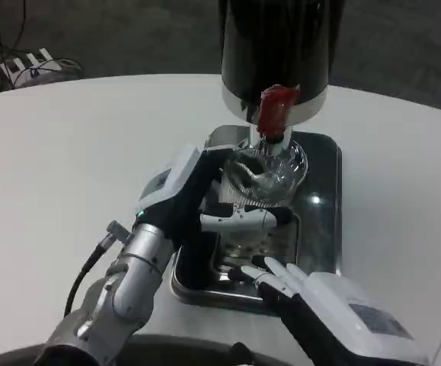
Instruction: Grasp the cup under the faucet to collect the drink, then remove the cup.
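Head view: cup [270,174] base hidden behind left robot hand [197,200] fingers.

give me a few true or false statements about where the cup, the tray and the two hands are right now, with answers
1. The cup stands under the red faucet of the dispenser. True.
2. The left hand is wrapped around the cup. True.
3. The right hand holds the cup from above. False: it hovers above the near edge of the metal tray, apart from the cup, holding nothing.
4. The cup lies on its side on the bare table. False: it stands upright over the tray.
5. The cup is opaque and blue. False: it is clear glass or plastic.
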Available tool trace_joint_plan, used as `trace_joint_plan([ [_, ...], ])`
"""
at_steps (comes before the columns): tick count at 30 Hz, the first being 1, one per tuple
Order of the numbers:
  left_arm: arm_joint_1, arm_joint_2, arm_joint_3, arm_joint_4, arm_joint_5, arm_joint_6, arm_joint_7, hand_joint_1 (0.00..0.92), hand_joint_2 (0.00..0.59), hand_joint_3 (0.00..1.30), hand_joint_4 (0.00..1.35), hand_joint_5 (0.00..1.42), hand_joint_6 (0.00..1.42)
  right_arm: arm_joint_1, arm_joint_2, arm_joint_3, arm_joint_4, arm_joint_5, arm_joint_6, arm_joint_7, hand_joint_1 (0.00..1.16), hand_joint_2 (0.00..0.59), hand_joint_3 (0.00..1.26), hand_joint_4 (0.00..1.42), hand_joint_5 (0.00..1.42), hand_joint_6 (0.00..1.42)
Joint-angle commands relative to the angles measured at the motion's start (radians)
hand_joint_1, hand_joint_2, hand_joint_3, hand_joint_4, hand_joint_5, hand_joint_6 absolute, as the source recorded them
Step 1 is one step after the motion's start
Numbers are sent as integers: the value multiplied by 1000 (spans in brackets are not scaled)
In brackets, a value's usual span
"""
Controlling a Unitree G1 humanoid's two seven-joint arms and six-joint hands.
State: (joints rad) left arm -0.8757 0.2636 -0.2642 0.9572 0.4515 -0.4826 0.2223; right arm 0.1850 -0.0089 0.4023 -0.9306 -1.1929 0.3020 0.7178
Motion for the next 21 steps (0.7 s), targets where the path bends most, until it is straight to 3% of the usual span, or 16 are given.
trace_joint_plan([
  [1,22,-3,-38,23,36,23,-10,621,0,954,1056,1033,890,15,40,19,-2,1,4,-3,687,493,146,21,0,0],
  [12,37,-2,-67,31,30,30,-1,615,0,910,1012,1003,805,8,37,8,0,9,6,-2,687,493,146,21,0,0],
  [14,34,-2,-65,46,20,34,-18,583,0,789,903,918,741,4,38,9,2,10,6,-2,687,493,146,21,0,0],
  [18,35,-2,-64,66,8,31,-40,379,48,496,615,632,524,7,38,5,-1,10,7,-2,687,493,146,21,0,0],
  [21,38,-5,-58,80,-1,22,-45,332,49,471,550,565,492,6,39,5,-1,11,6,-1,687,493,146,21,0,0],
])
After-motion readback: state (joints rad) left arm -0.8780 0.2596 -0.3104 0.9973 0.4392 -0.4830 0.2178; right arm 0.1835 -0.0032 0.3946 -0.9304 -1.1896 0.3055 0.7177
